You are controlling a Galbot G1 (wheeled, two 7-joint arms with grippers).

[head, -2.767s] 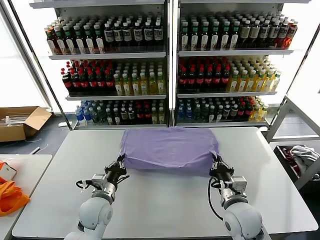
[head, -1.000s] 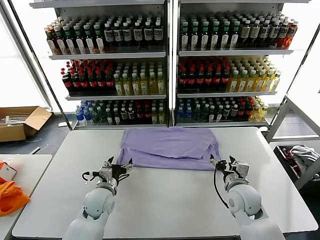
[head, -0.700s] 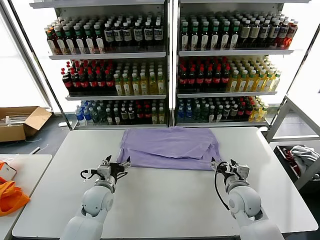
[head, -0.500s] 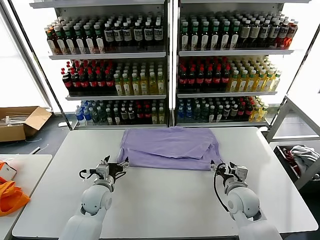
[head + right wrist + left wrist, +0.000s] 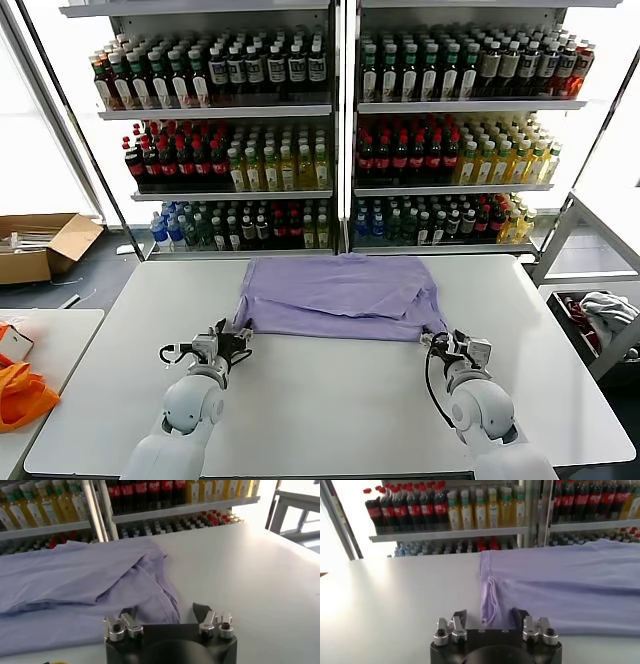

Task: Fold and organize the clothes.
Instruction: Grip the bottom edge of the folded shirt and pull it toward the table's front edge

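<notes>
The clothes, one lavender T-shirt (image 5: 335, 295), lie folded flat across the far middle of the white table (image 5: 320, 410). My left gripper (image 5: 238, 338) sits low at the shirt's near left corner. In the left wrist view its fingers stand apart on either side of that corner, and the left gripper (image 5: 490, 617) has the T-shirt (image 5: 570, 585) hem between them. My right gripper (image 5: 432, 338) is at the near right corner. The right gripper (image 5: 164, 614) likewise straddles a rumpled point of the T-shirt (image 5: 75, 585), jaws apart.
Tall shelves of bottles (image 5: 340, 130) stand behind the table. A side table at the left carries bright orange fabric (image 5: 20, 395), and a cardboard box (image 5: 40, 245) lies on the floor. A bin with cloth (image 5: 600, 315) stands at the right.
The shirt, earlier held up off the table, now lies flat. Both grippers have come down and slightly back until the shirt's near corners sit between their fingers.
</notes>
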